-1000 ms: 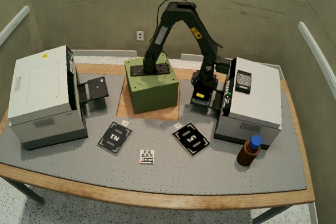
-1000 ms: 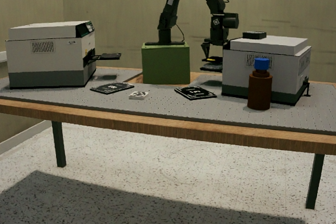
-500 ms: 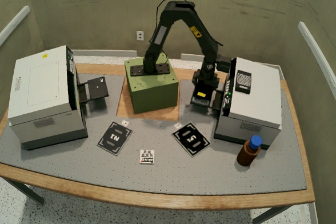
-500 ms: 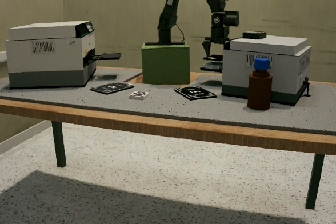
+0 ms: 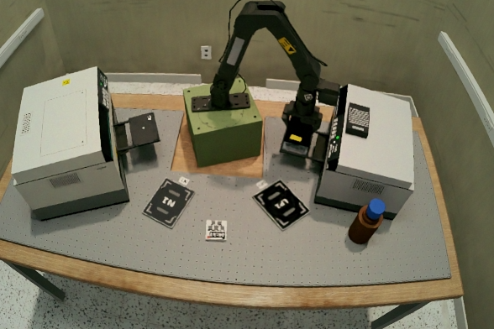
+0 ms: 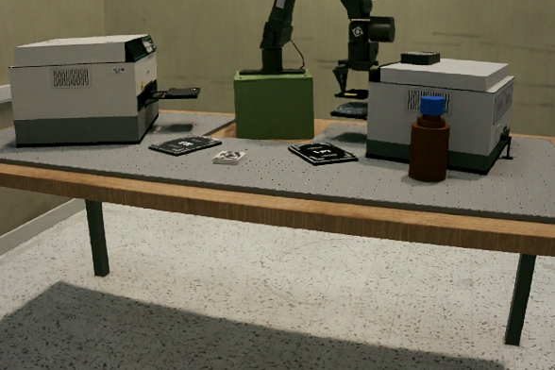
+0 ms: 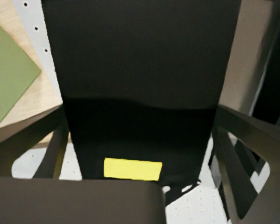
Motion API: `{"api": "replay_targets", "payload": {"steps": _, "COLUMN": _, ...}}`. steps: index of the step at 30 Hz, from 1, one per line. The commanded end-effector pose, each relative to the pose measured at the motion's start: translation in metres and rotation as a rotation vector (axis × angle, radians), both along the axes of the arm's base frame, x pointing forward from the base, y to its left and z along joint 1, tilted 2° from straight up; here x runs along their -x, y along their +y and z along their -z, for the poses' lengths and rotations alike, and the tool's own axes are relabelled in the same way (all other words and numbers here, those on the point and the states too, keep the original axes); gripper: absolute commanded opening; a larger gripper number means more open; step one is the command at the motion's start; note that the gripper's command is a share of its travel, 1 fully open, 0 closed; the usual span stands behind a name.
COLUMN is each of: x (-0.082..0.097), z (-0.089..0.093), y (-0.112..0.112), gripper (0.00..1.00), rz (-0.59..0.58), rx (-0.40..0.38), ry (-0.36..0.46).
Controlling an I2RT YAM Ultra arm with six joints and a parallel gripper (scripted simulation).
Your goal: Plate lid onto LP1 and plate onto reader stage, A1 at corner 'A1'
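My gripper (image 5: 298,133) (image 6: 353,90) (image 7: 140,111) is shut on the lid (image 5: 296,138) (image 6: 351,93) (image 7: 141,55), a black cover with a yellow label near one short end. The lid is level, held a little above the plate (image 5: 294,148) (image 6: 349,109), with a visible gap in the exterior view. The plate is on the dispenser's stage, mostly hidden by lid and gripper; its well A1 cannot be made out. The reader's stage (image 5: 144,130) (image 6: 181,92) sticks out at the left, bare. LP1 (image 5: 273,192) (image 6: 323,154) is a bare black bench position at centre right.
The dispenser (image 5: 378,147) (image 6: 401,118) stands close beside the gripper; a brown bottle (image 5: 362,227) (image 6: 428,151) with a blue cap stands upright at its front. The reader (image 5: 63,126) (image 6: 71,90) is at left. N1 (image 5: 168,193) (image 6: 170,147), a white marked block (image 5: 216,231) (image 6: 229,157) and the green base (image 5: 227,143) (image 6: 274,109) lie between.
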State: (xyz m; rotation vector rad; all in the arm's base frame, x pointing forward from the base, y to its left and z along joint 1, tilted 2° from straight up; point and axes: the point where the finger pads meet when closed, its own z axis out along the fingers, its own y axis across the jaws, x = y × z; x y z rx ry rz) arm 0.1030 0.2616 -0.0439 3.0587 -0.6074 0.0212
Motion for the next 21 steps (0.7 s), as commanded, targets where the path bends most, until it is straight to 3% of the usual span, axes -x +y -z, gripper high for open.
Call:
{"api": "replay_targets", "payload": {"steps": 1, "x": -0.005, "z": -0.018, "y": 0.013, "gripper": 0.85, "rz": 0.012, "rx": -0.052, "ry": -0.010}}
{"api": "replay_targets", "payload": {"steps": 21, "x": -0.001, "z": -0.041, "y": 0.010, "gripper": 0.85, "rz": 0.003, "rx": -0.035, "ry": -0.002}}
